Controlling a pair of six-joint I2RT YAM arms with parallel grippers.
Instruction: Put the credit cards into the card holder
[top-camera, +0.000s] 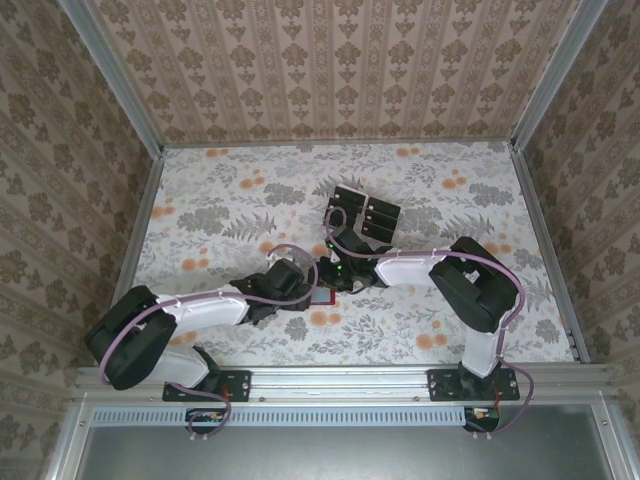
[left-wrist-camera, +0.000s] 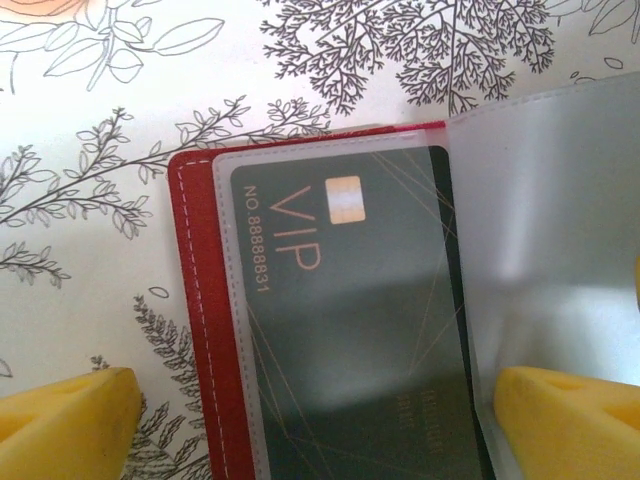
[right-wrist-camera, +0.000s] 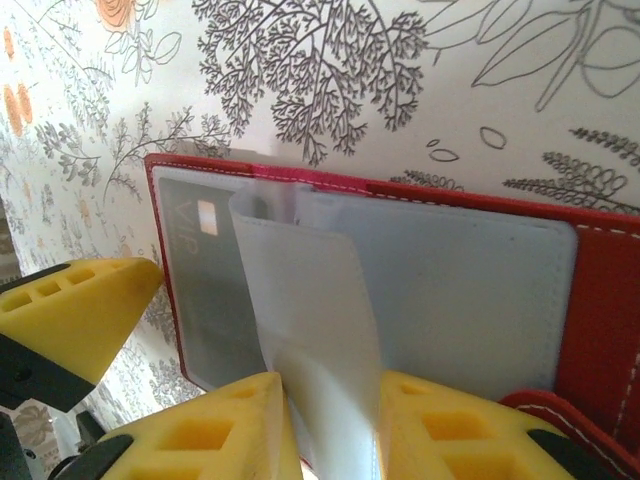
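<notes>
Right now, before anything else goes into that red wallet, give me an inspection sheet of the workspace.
surface: floral tablecloth, flat.
card holder: open, one VIP card sleeved.
credit cards: black, grouped beyond the holder.
clutter: nothing seen.
left gripper: open over the holder.
right gripper: pinching a clear pocket leaf.
cables: purple, along both arms.
surroundings: patterned walls, metal rail.

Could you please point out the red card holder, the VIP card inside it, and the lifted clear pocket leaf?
card holder (left-wrist-camera: 205, 330): left wrist view, its red left border.
VIP card (left-wrist-camera: 350, 340): left wrist view, middle of its dark face.
clear pocket leaf (right-wrist-camera: 315, 290): right wrist view, middle of the lifted flap.
</notes>
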